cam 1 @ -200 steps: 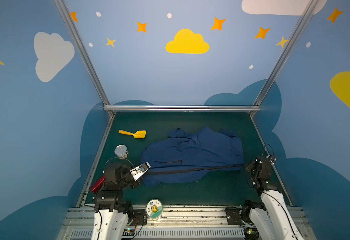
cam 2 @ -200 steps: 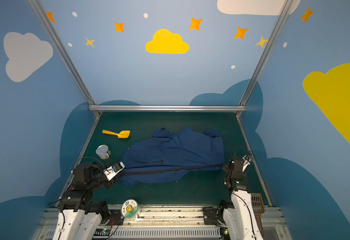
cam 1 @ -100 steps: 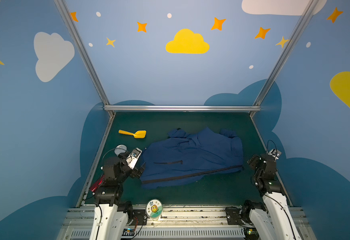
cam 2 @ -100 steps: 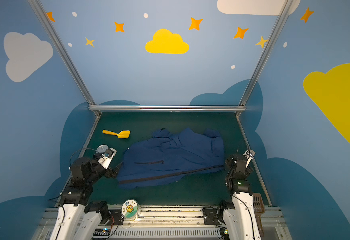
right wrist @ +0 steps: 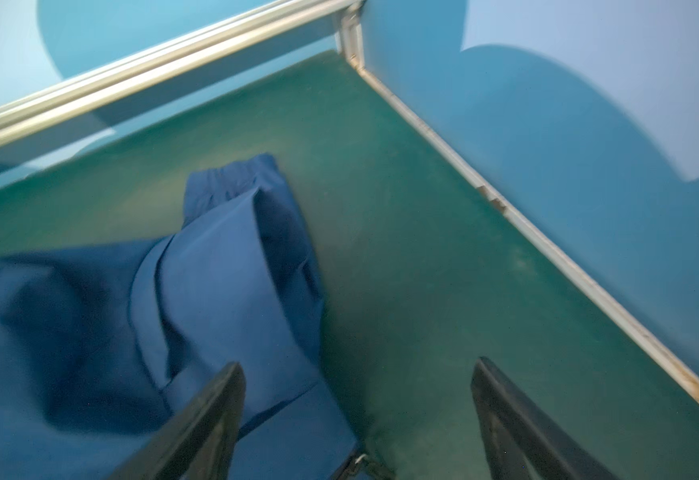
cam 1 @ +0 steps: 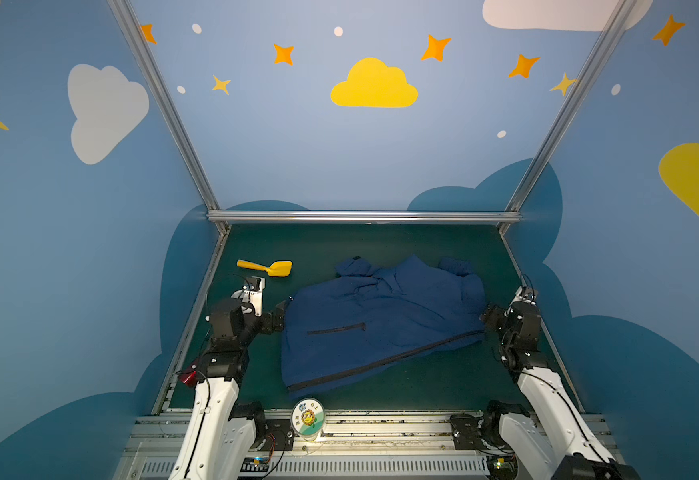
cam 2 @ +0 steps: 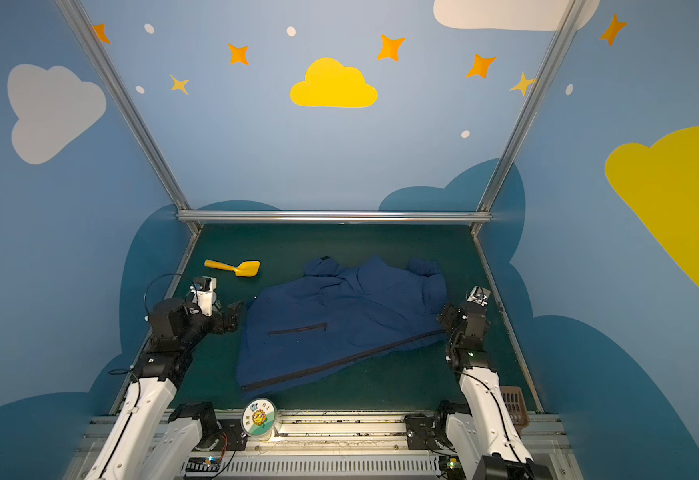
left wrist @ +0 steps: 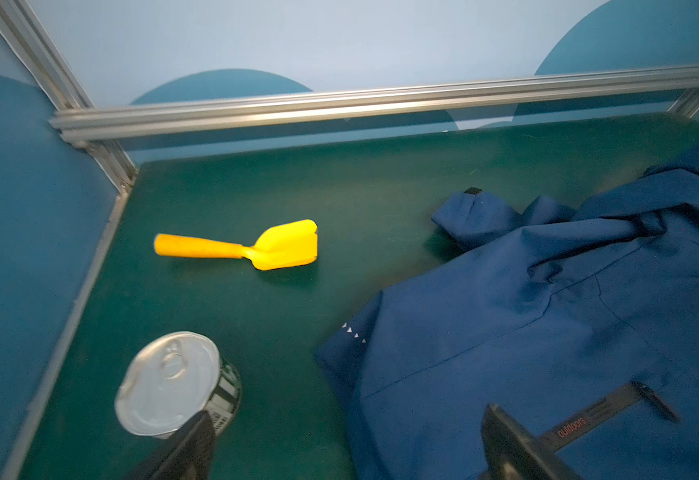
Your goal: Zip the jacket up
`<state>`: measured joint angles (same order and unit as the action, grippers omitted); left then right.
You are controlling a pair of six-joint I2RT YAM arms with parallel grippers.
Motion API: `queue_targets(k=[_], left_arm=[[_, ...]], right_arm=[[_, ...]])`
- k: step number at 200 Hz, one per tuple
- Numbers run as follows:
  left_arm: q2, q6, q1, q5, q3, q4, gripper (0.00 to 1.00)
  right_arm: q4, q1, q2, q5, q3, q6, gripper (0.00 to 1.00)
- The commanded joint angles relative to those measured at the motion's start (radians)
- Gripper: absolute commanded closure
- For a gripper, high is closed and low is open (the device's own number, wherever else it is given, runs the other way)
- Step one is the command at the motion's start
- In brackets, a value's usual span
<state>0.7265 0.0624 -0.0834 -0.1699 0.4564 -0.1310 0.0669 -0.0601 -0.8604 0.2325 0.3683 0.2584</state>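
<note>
The navy-blue jacket (cam 1: 381, 324) (cam 2: 339, 328) lies flat on the green table, its dark front zipper (cam 1: 385, 360) running slantwise along the near edge. A dark pocket zipper (cam 1: 335, 330) crosses its front. My left gripper (cam 1: 279, 316) (cam 2: 235, 316) hovers open at the jacket's left edge and holds nothing. In the left wrist view the left gripper (left wrist: 348, 419) spans the jacket (left wrist: 547, 332) edge and bare table. My right gripper (cam 1: 489, 318) (cam 2: 443, 318) is open beside the jacket's right end. The right wrist view shows the right gripper (right wrist: 356, 368) over the jacket (right wrist: 215, 291) corner, empty.
A yellow scoop (cam 1: 271, 268) (left wrist: 256, 247) lies at the far left. A tin can (left wrist: 173, 382) stands close by my left gripper. A round labelled tub (cam 1: 307, 417) sits at the front edge, and a brown basket (cam 2: 514, 405) is at the front right. Walls close three sides.
Both grippers have opened and let go of the zipper ends they held stretched between them. The jacket has dropped flat. The left arm moved toward the back of the table along the jacket's left edge, the right arm slightly toward the back.
</note>
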Motion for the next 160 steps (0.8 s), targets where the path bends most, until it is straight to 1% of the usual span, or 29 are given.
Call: queue_targets(k=[1,31,50,78,101,125,132,143,160], left_arm=[[0.02,-0.081,-0.003,-0.028,-0.078,0.168,0.01],[0.072,-0.087,-0.003,-0.017,-0.125,0.269,0.01],[0.115,-0.102,-0.003,0.039,-0.135,0.313,0.01],[0.207,-0.121,-0.003,0.117,-0.153,0.428,0.01],[0.29,-0.133,-0.003,0.148,-0.164,0.515,0.01],[0.381,-0.165,-0.003,0.132,-0.174,0.633,0.01],[0.408,-0.154,-0.003,0.129,-0.166,0.654,0.01],[0.462,-0.152,-0.002,0.133,-0.159,0.721,0.01],[0.546,-0.142,-0.003,0.14,-0.12,0.772,0.01]], right_arm=[[0.166,0.039,-0.036,-0.055,-0.032,-0.046,0.14],[0.307,0.108,-0.085,-0.04,-0.083,-0.128,0.14],[0.424,0.128,-0.127,-0.045,-0.112,-0.166,0.14],[0.606,0.131,-0.274,-0.022,-0.113,-0.216,0.14],[0.73,0.133,-0.414,-0.046,-0.088,-0.225,0.14],[0.806,0.145,-0.514,-0.055,-0.057,-0.26,0.14],[0.816,0.146,-0.542,-0.065,-0.055,-0.261,0.14],[0.896,0.146,-0.588,-0.083,-0.074,-0.27,0.13],[0.997,0.15,-0.654,-0.095,-0.097,-0.284,0.13]])
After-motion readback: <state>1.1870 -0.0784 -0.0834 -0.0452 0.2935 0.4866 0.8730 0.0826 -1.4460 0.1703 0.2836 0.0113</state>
